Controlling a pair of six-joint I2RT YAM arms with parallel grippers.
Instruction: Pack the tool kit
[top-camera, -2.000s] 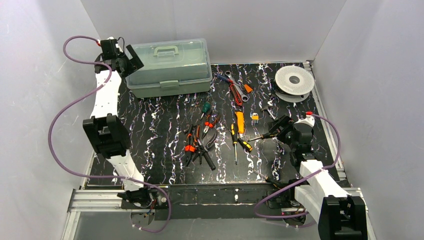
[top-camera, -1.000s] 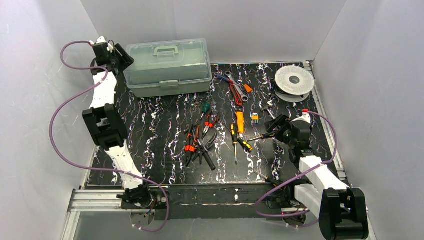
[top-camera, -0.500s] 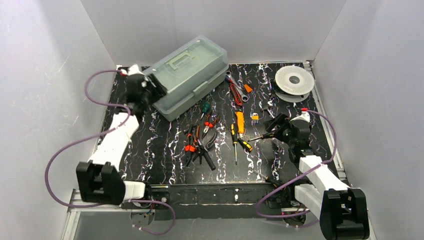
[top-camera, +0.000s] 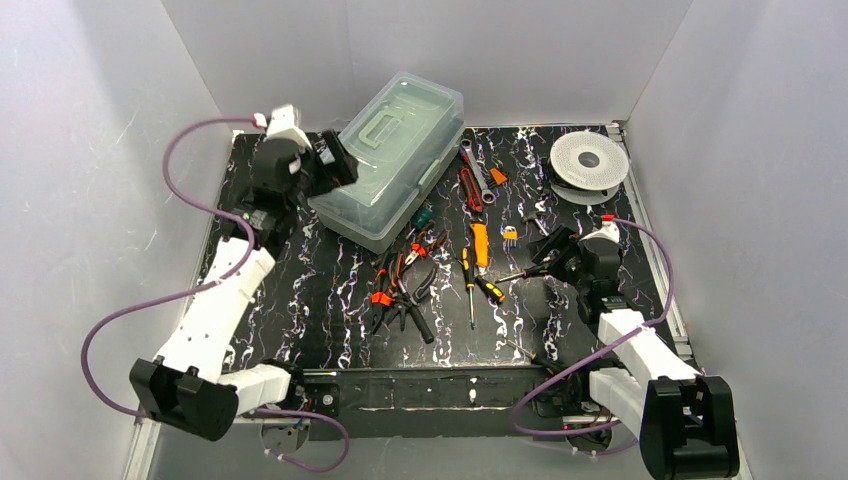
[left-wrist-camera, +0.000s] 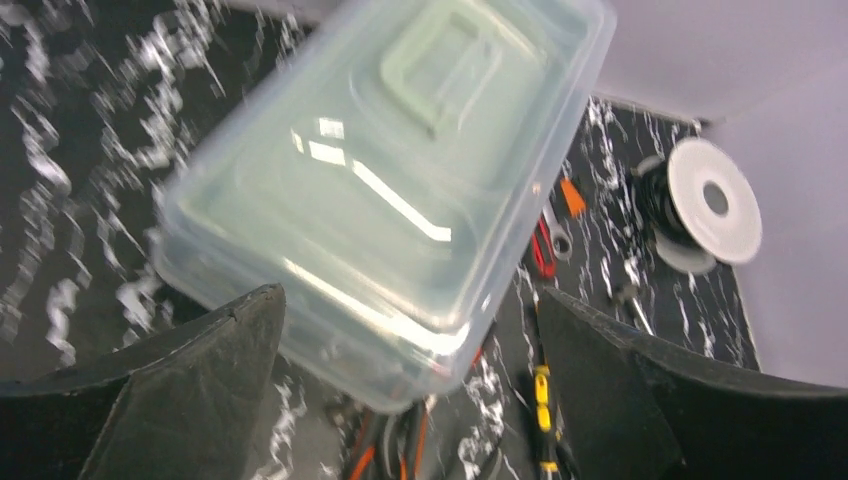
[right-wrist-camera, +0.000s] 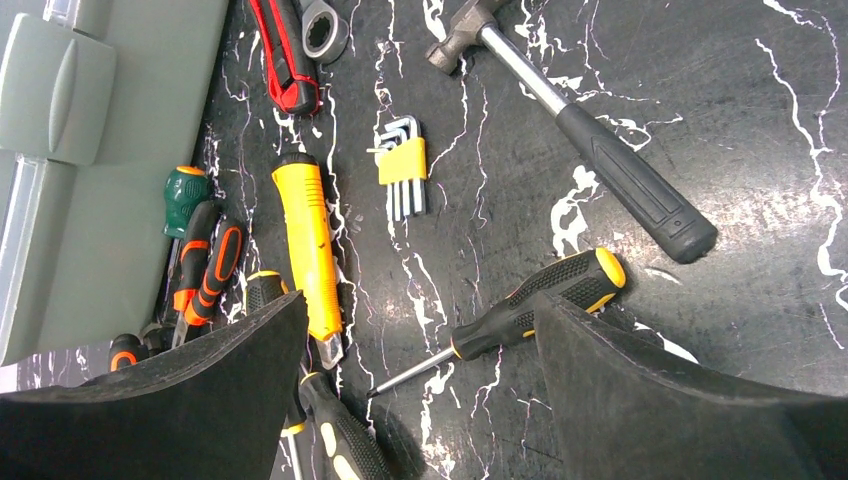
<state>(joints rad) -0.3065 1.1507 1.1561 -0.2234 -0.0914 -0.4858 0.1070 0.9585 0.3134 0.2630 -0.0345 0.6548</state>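
Table (top-camera: 300, 290): black with white marbled veins; toolbox (top-camera: 395, 150) translucent pale green; spool (top-camera: 589, 160) white. By my right hand (right-wrist-camera: 420, 305), fingers (right-wrist-camera: 150, 400) matte black: yellow-orange utility knife (right-wrist-camera: 310, 240), silver hex keys (right-wrist-camera: 402, 165) in a yellow sleeve, silver hammer (right-wrist-camera: 600, 160) with black grip, black-and-yellow screwdriver (right-wrist-camera: 545, 295), green-handled screwdriver (right-wrist-camera: 185, 187), red-and-black cutter (right-wrist-camera: 282, 60). My left arm (top-camera: 215, 310) is white, its cable (top-camera: 167, 165) purple.

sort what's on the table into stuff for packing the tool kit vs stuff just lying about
For the job:
toolbox
hammer
hex keys
yellow knife
screwdriver
pliers

Probably just lying about:
white spool
orange piece, too small to identify
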